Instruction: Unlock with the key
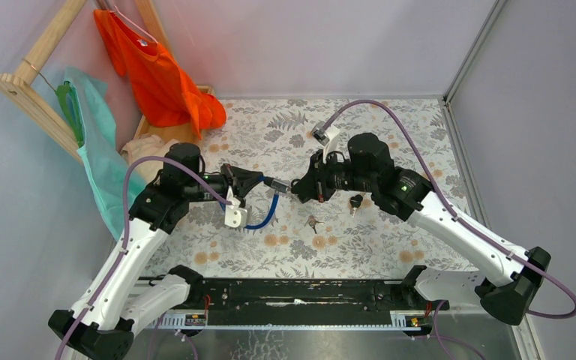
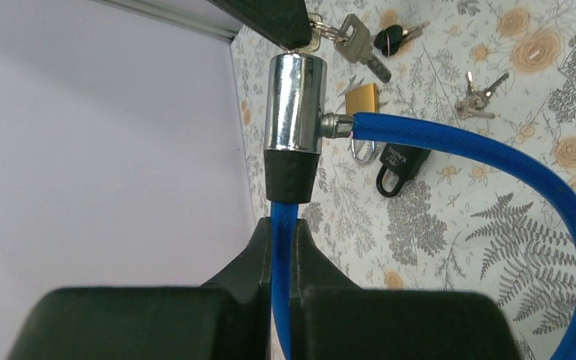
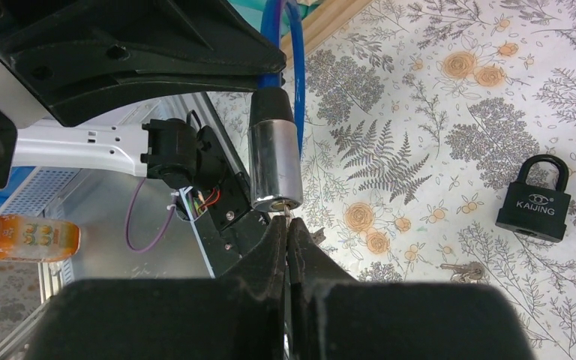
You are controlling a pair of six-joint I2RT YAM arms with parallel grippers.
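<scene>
My left gripper (image 2: 284, 232) is shut on the blue cable (image 2: 495, 150) of a cable lock, just below its black collar, and holds it above the table. The lock's chrome cylinder (image 2: 294, 101) points at my right gripper (image 3: 286, 229). That gripper is shut on a thin silver key whose tip sits at the keyhole in the cylinder's end (image 3: 274, 161). A ring with another silver key (image 2: 360, 49) hangs from it. The black-headed key (image 1: 355, 201) lies on the floral table under the right arm and also shows in the left wrist view (image 2: 390, 37).
A black padlock (image 3: 536, 199) and a brass padlock (image 2: 364, 101) lie on the table. A small bunch of silver keys (image 1: 313, 222) lies nearer the front. A wooden rack with an orange garment (image 1: 157, 75) and a green one stands at the back left.
</scene>
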